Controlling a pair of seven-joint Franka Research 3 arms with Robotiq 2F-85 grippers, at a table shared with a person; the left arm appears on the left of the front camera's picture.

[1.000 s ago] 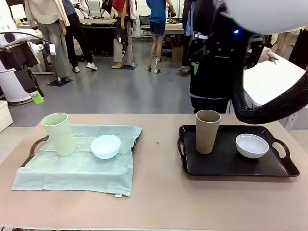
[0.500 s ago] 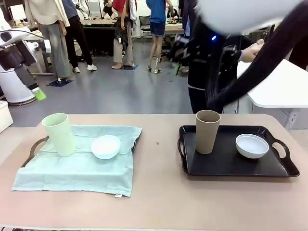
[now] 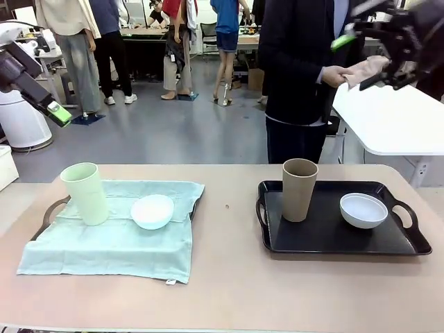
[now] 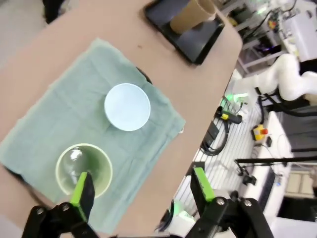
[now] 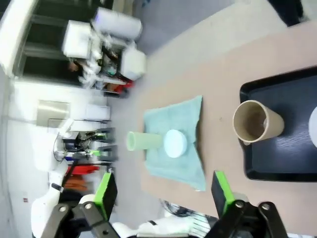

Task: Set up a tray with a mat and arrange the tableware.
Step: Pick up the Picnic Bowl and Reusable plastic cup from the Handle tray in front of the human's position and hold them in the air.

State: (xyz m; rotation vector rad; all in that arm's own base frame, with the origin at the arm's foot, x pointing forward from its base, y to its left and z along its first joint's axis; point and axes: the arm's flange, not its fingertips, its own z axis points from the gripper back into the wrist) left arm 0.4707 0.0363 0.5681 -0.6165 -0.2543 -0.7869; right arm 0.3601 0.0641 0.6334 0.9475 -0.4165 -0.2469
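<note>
Left gripper (image 4: 140, 182) and right gripper (image 5: 163, 192) hang spread, empty. Black tray (image 3: 326, 243) sits by the tabletop's (image 3: 229, 277) right edge, green mat (image 3: 111, 243) (draped over a second tray (image 3: 50, 211)) by its left. Brown-tan cup (image 3: 299, 189) and white bowl (image 3: 363, 210) stand on the black tray, pale green cup (image 3: 86, 193) and light blue bowl (image 3: 152, 211) on the mat.

Buried under green mat (image 3: 111, 243), handles aside: left tray (image 3: 48, 214). Cropped at top edge, left wrist view: brown cup (image 4: 193, 12), black tray (image 4: 200, 42). Clipped at right edge, right wrist view: white bowl (image 5: 314, 128).
</note>
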